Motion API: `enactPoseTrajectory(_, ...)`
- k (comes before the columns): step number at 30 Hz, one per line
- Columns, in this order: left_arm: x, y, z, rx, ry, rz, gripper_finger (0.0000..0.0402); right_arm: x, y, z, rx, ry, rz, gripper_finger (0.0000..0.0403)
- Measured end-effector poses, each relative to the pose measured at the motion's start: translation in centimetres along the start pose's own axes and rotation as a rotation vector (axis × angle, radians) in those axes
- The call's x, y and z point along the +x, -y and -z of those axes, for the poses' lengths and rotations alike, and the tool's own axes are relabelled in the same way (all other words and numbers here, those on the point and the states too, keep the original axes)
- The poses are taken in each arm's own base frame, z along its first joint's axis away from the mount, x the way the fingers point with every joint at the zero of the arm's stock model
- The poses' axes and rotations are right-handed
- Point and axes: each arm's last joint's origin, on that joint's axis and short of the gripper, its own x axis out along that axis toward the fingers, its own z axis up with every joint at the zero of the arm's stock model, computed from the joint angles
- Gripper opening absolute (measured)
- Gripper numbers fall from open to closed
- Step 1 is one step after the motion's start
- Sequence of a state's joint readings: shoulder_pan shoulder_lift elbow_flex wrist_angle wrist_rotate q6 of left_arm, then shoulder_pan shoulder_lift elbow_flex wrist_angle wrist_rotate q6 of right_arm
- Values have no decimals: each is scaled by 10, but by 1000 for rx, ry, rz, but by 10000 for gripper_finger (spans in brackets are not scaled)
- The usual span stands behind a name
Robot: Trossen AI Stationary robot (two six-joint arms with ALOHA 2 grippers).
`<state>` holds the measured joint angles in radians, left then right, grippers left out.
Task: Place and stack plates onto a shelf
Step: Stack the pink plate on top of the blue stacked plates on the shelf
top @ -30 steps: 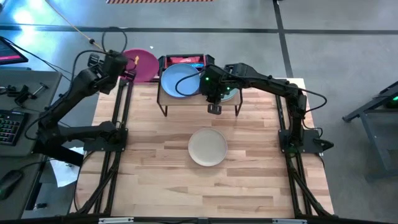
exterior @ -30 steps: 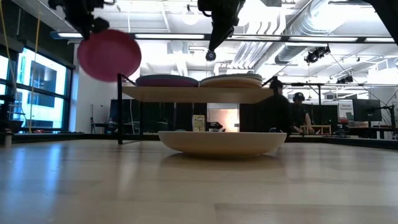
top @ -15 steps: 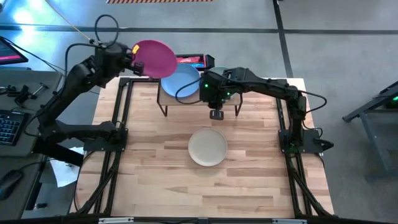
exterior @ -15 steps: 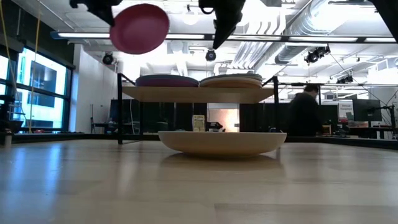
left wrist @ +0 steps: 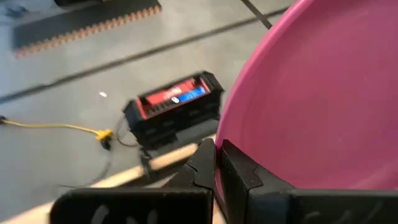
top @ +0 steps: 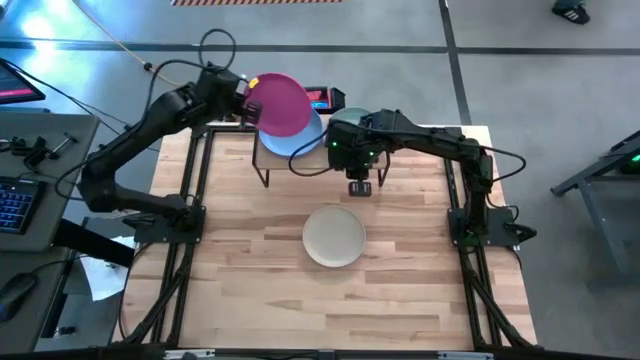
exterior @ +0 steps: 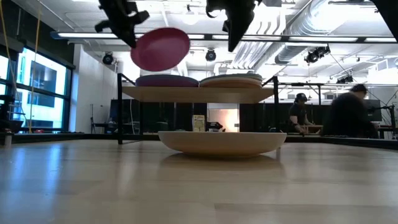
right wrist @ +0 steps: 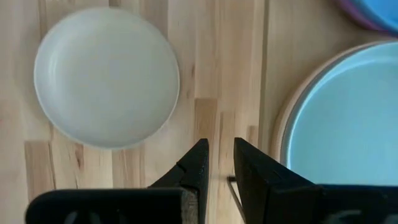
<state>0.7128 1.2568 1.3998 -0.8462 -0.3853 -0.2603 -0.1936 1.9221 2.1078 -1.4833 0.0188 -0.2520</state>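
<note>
Pink plate (top: 281,103), pinched at its left rim by the left gripper (left wrist: 216,163), hangs tilted, seemingly over the shelf's (exterior: 196,93) left stack; right gripper (right wrist: 217,163) nearly closed, empty

I've got the wooden table (top: 240,280) in full view from above, and one cream plate (top: 334,236) sits directly on it near the middle, well apart from the edges. Toward the far side stands the shelf (exterior: 199,93) on its thin black legs. On its board I see two stacks side by side: the left one topped by a blue plate (top: 300,143), the right one by a teal plate (right wrist: 339,130).
</note>
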Motion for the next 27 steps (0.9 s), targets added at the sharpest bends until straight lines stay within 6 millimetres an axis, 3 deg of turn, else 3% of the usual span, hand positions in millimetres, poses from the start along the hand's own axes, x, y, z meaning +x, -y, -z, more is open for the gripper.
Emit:
enactPoseTrajectory(11, 19, 16, -24, -11, -114, 41, 0, 0, -2, 8, -74, -78, -20, 55)
enactPoseTrajectory(19, 35, 21, -30, -28, -239, 106, 0, 0, -1, 8, -123, -85, -24, 55)
enactPoseTrajectory(27, 52, 9, -27, -56, -392, 100, 0, 0, -1, 8, -148, -85, -24, 55)
